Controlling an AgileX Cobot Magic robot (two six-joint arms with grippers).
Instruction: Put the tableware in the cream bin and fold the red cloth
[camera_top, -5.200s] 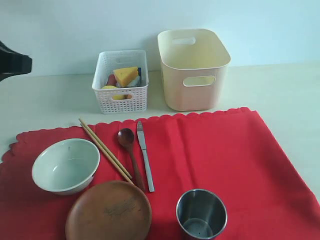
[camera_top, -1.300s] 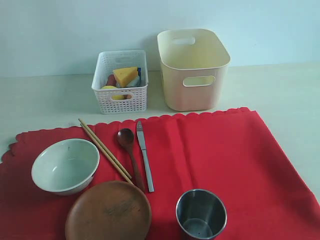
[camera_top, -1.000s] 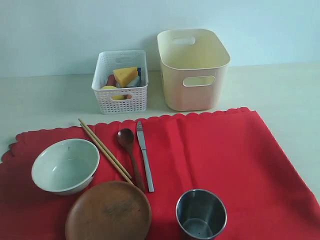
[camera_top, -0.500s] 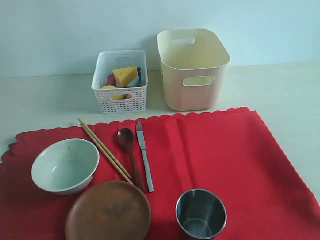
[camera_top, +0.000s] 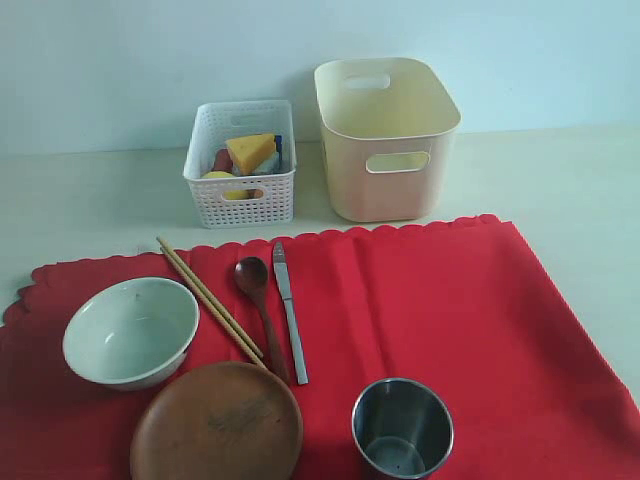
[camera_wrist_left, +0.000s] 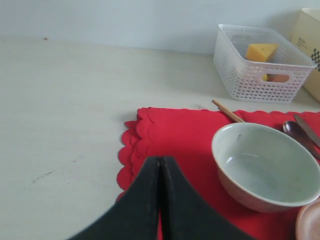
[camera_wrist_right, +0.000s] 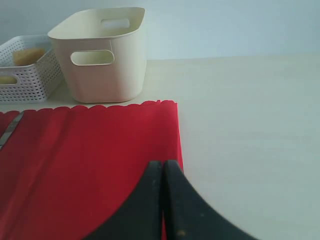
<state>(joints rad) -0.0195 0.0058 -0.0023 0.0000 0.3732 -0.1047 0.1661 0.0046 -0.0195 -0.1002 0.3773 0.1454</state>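
Note:
The red cloth (camera_top: 420, 300) lies flat across the table's front. On it rest a pale green-white bowl (camera_top: 130, 332), a brown wooden plate (camera_top: 217, 424), a steel cup (camera_top: 403, 428), chopsticks (camera_top: 210, 300), a dark wooden spoon (camera_top: 262, 310) and a table knife (camera_top: 290, 310). Behind the cloth stands the cream bin (camera_top: 387, 137), with nothing showing inside. Neither gripper appears in the exterior view. My left gripper (camera_wrist_left: 160, 159) is shut and empty, over the cloth's scalloped edge (camera_wrist_left: 131, 150) beside the bowl (camera_wrist_left: 265, 167). My right gripper (camera_wrist_right: 162, 162) is shut and empty by the cloth's far side edge (camera_wrist_right: 172, 130).
A white perforated basket (camera_top: 242, 162) holding toy foods, among them a cheese wedge (camera_top: 252, 151), stands left of the cream bin. Bare pale tabletop (camera_top: 560, 190) lies beyond the cloth on both sides and behind it.
A dark arm part at the exterior view's left edge five seconds ago is gone from view. Over the last second nothing has moved.

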